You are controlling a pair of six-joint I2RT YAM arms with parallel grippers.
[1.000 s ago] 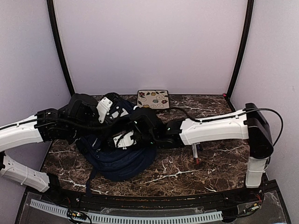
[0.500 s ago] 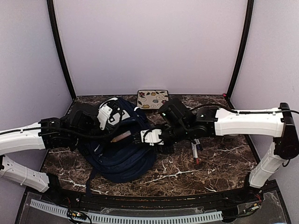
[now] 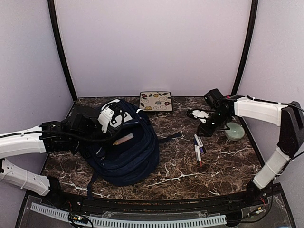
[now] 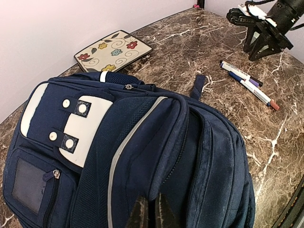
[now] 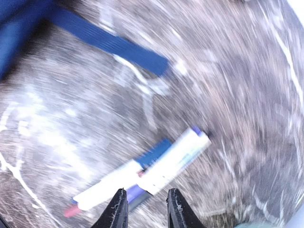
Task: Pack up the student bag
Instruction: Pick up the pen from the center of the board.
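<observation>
Surface: dark marble table (image 3: 223,166) with pale lilac walls (image 3: 152,47) on three sides.
Bag (image 3: 128,156): navy with white patches. It lies slumped on the left half of the table, with its top toward the back wall.
Strap (image 3: 170,137): trails from the bag to the right, flat on the marble.
Left claw (image 4: 149,211): fingers pressed together, tips against the bag's upper fabric. I cannot tell whether a fold is caught between them.
Right claw (image 5: 146,194): fingers spread with nothing between them. It hangs near the markers without touching them, well apart from the bag.
Markers (image 3: 198,149): lie side by side on the right half of the table. The right wrist view of them is blurred.
Pad (image 3: 155,101): flat and flowered, at the back wall just beyond the bag.
Dish (image 3: 234,131): pale green, near the right edge, beside the right arm.
</observation>
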